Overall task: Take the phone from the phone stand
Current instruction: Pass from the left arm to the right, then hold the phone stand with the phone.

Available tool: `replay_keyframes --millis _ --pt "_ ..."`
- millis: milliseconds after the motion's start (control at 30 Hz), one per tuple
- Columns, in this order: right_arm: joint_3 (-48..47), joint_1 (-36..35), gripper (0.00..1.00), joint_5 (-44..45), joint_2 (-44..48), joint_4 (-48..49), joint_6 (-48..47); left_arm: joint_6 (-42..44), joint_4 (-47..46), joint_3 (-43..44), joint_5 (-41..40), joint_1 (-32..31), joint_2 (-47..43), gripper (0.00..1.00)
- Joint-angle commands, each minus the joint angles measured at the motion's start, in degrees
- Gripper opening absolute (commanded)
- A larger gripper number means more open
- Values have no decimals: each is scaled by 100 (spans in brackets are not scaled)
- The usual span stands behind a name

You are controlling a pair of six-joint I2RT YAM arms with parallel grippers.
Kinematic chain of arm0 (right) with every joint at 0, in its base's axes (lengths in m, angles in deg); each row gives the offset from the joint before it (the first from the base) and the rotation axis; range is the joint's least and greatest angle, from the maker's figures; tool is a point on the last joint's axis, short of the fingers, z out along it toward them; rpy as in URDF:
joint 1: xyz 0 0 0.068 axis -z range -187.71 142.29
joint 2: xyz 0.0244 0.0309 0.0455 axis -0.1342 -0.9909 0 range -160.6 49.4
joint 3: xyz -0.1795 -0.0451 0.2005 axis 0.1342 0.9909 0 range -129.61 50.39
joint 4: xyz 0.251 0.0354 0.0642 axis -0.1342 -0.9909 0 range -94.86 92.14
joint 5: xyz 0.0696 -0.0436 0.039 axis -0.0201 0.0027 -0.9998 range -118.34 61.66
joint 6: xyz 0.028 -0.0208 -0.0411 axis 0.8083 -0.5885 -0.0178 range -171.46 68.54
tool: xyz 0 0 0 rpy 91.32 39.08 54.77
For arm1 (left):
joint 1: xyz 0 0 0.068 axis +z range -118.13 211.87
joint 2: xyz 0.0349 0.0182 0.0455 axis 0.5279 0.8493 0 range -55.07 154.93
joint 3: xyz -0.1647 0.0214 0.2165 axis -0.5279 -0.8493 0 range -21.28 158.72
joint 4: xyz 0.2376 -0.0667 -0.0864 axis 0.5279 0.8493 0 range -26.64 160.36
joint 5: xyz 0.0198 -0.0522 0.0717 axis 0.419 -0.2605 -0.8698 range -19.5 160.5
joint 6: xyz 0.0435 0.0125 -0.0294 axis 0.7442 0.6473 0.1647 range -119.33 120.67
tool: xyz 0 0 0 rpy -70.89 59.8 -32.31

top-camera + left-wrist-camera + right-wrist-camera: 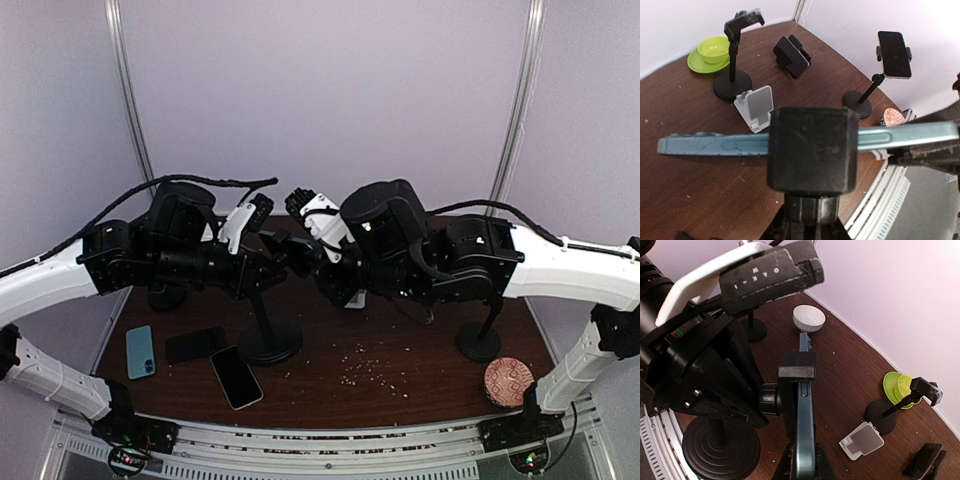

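Teal phone (pixel 140 352) near phone stand (pixel 270 345)

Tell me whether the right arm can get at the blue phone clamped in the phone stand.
Probably yes: the right gripper is shut on one end of the blue phone, nothing between them. The clamp of the phone stand holds its middle, so freeing it may take a pull.

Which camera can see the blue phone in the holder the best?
The left wrist view: the blue phone stretches edge-on across the whole picture, only its middle hidden by the stand's clamp. The right wrist view shows it foreshortened, running away from the camera. In the top view the arms hide it.
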Motion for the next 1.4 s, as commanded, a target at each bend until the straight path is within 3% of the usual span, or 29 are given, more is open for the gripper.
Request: replay_keyframes --millis 0,33,100,133,167,767,933,1200,1367 --pt "-326 -28 0 467 71 51 -126 349 -387 360 -659 13 -348 39" --pt "-347 -32 0 522 83 63 -143 350 -322 394 -764 14 -385 50" --pt "-388 -34 0 632 92 88 -170 364 -294 416 -968 15 -478 84" --pt "-407 -29 0 664 92 105 -182 386 -347 381 -1061 15 -541 96" --pt "-425 -28 0 667 99 127 -215 422 -434 326 -1133 17 -609 98" --pt "-256 -24 0 980 230 709 121 658 -30 536 -1964 23 -823 98" --pt "121 9 0 1054 415 1300 238 800 73 702 -1501 28 -722 98" --pt "132 58 0 754 347 1260 -266 1141 -18 932 -315 30 -390 91" --pt "91 155 0 361 366 1188 -301 1001 106 1060 -171 32 -45 87"
